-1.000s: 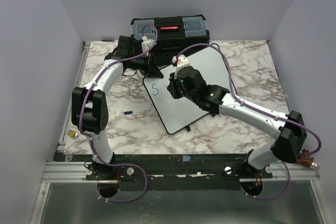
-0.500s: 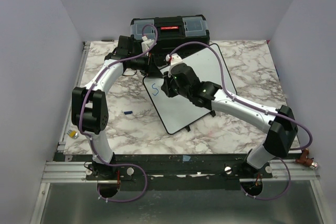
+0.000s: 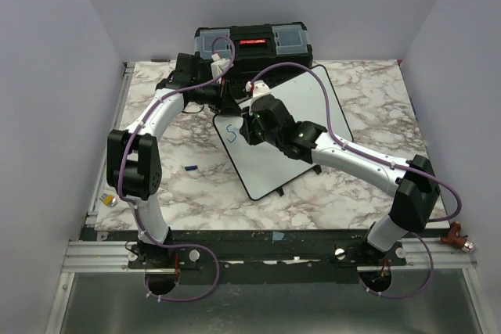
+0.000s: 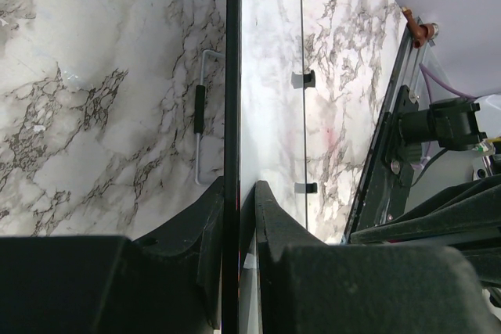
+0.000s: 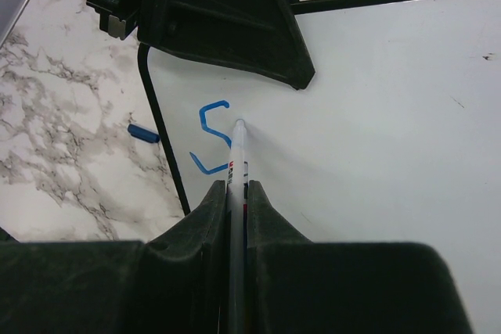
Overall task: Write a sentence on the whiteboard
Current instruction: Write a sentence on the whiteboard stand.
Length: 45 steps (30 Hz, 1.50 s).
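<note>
We see the left gripper [image 4: 239, 189] clamped on the rim of the whiteboard [image 3: 262, 170], presumably steadying it on the marble table [image 3: 352, 91]. The right gripper [image 5: 237, 193] pinches a marker [image 5: 236, 158], its tip on the board beside the sentence's first blue S [image 5: 215, 134].
</note>
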{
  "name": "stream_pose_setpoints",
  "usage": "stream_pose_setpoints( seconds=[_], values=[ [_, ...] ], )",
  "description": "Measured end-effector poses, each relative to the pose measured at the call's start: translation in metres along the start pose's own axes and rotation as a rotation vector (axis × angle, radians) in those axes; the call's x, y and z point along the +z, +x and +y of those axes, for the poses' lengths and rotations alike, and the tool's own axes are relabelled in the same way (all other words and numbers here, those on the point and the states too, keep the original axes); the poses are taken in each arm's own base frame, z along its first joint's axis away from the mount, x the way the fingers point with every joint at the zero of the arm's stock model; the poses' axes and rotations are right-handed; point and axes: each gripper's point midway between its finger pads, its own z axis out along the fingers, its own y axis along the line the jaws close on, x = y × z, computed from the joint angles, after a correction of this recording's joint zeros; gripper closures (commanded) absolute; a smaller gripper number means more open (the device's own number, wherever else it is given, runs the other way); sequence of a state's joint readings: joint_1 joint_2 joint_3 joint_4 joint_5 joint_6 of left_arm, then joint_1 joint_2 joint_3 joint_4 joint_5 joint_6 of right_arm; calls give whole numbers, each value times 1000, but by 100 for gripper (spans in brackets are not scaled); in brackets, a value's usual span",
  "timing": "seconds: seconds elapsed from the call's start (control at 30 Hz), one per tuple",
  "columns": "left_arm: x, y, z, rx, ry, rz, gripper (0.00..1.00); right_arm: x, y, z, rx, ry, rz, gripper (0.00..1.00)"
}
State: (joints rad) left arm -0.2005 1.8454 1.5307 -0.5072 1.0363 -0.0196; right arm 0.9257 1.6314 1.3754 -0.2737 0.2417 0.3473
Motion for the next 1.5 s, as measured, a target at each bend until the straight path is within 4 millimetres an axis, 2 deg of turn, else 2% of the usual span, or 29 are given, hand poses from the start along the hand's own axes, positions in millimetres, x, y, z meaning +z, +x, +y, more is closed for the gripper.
stream_pose_setpoints(
  seconds=[0.23, 0.67, 0.93, 1.17, 1.5],
  values=[
    [0, 0, 0, 0, -1, 0, 100, 0, 3, -1, 9, 1, 6, 99],
    [0, 0, 1, 0, -4, 0, 100, -8, 23, 2, 28, -35, 68, 99],
    [0, 0, 1, 0, -4, 0, 100, -8, 26, 2, 35, -35, 82, 99],
    [0, 0, 1, 0, -4, 0, 100, -8, 22, -2, 37, -1, 80, 99],
    [0, 0, 1, 0, -3, 0, 100, -3, 5, -5, 40, 40, 40, 99]
  ],
)
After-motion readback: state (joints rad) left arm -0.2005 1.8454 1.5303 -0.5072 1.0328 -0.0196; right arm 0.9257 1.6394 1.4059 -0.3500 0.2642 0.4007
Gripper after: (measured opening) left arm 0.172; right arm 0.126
